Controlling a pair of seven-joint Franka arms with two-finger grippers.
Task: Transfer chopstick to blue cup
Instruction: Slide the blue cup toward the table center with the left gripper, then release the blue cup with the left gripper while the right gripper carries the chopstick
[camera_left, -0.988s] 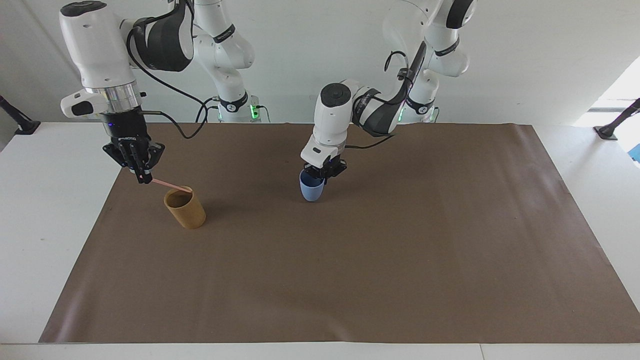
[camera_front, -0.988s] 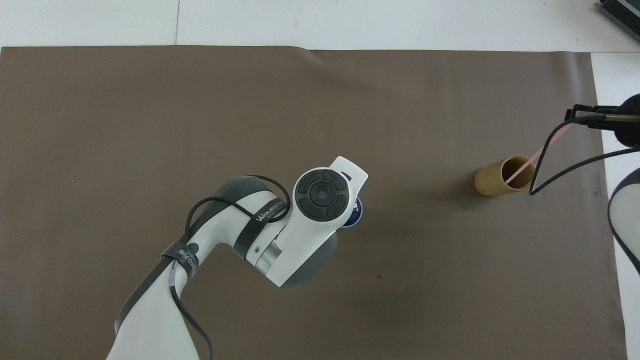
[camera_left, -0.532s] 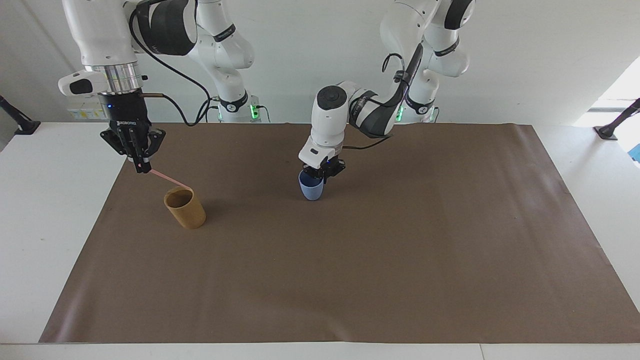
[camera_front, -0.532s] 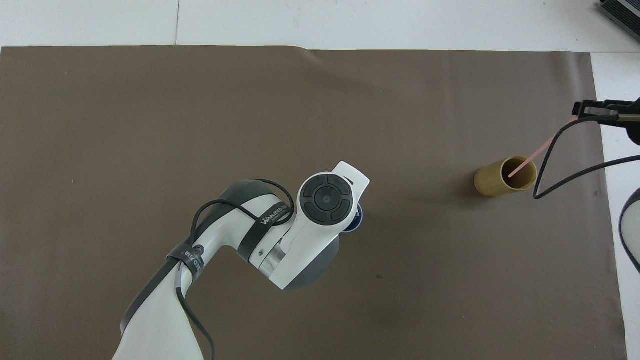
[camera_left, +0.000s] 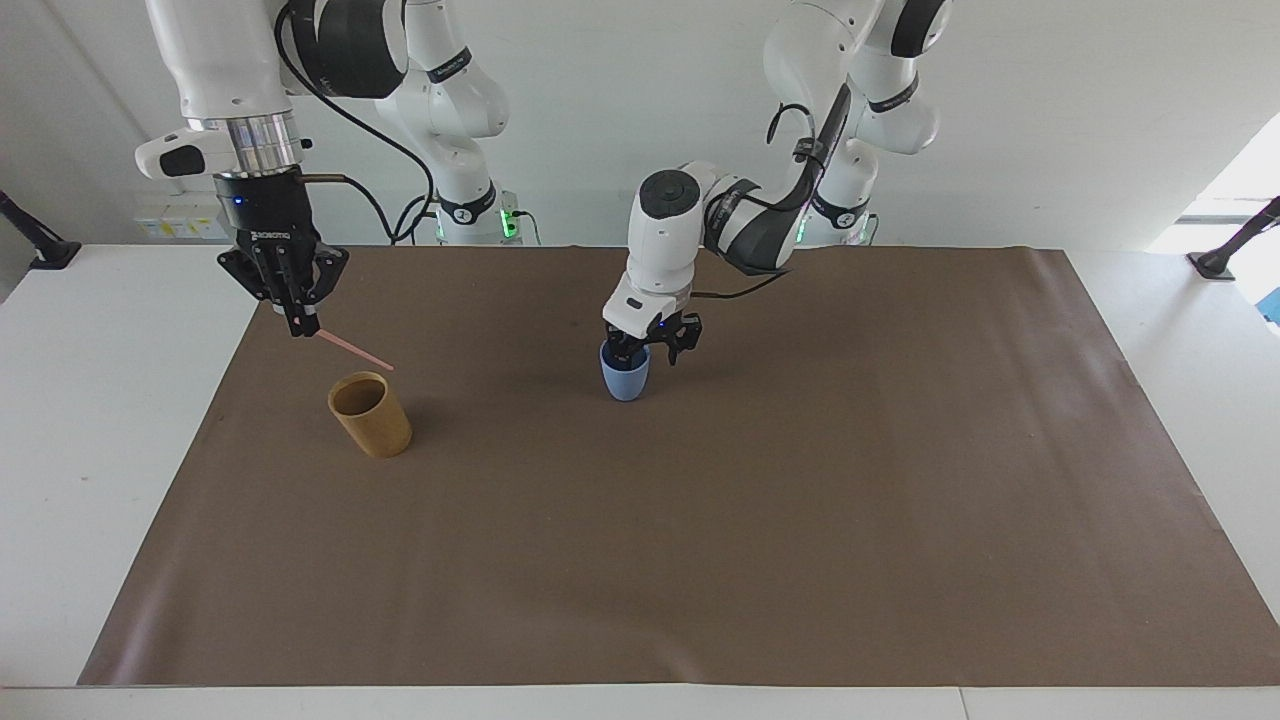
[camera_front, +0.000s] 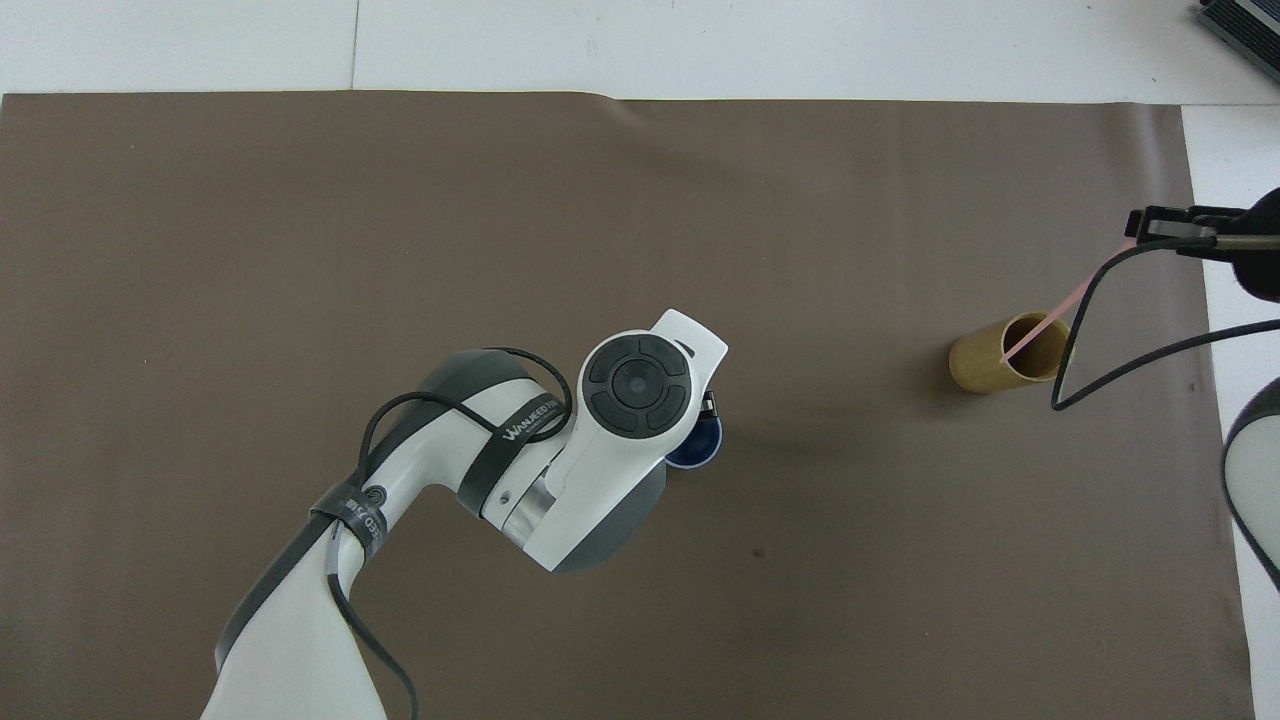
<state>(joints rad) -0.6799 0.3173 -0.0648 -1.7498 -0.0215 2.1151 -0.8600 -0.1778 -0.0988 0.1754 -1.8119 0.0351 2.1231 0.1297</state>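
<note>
From my remote station, starting at the right arm's end of the table: the right gripper hangs in the air over the mat, its fingers pinching the top end of the chopstick. The pink stick slants downward, its free lower tip just above the rim of the tan cup (clear of it, as far as I can see). Toward the middle, the blue cup stands upright on the mat. The left gripper sits at the cup's rim, fingers spread, one finger dipping into its mouth.
</note>
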